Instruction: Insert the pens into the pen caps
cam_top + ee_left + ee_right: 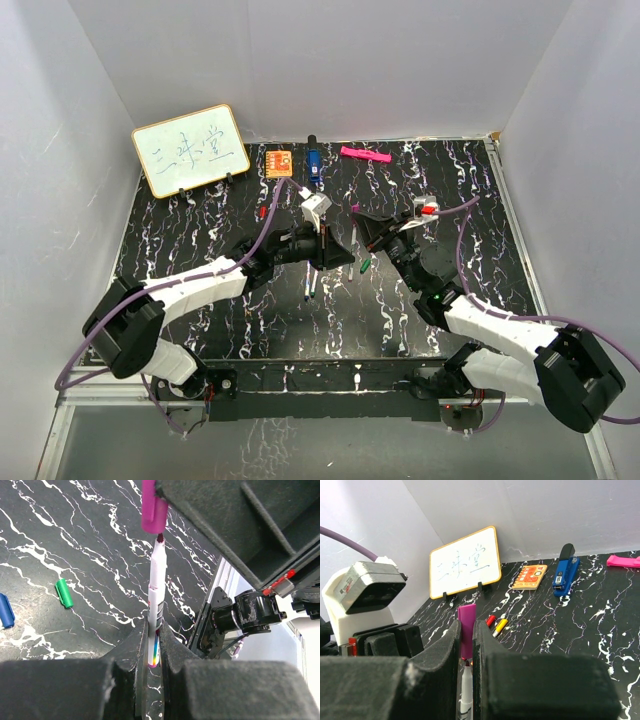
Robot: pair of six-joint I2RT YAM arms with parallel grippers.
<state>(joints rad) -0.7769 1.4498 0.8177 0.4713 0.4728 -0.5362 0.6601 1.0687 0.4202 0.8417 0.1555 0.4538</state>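
Observation:
My left gripper [155,630] is shut on a white pen [156,587] that points its dark purple tip away from the jaws. Directly beyond that tip is a purple cap [152,510], and my right gripper [466,626] is shut on that cap [466,630]. The pen's tip [465,680] sits right at the cap's open mouth, just below the right fingers. Both grippers meet above mid-table [352,243]. A green cap [64,593] and a blue cap [6,611] lie on the black marbled table. A red cap [491,620] and a yellow cap [501,625] lie side by side farther back.
Two loose pens [308,285] lie near the left gripper. Along the back wall stand a small whiteboard [190,150], an orange block [279,162], a blue stapler-like object [313,165] and a pink marker [364,155]. White walls close in the table on three sides.

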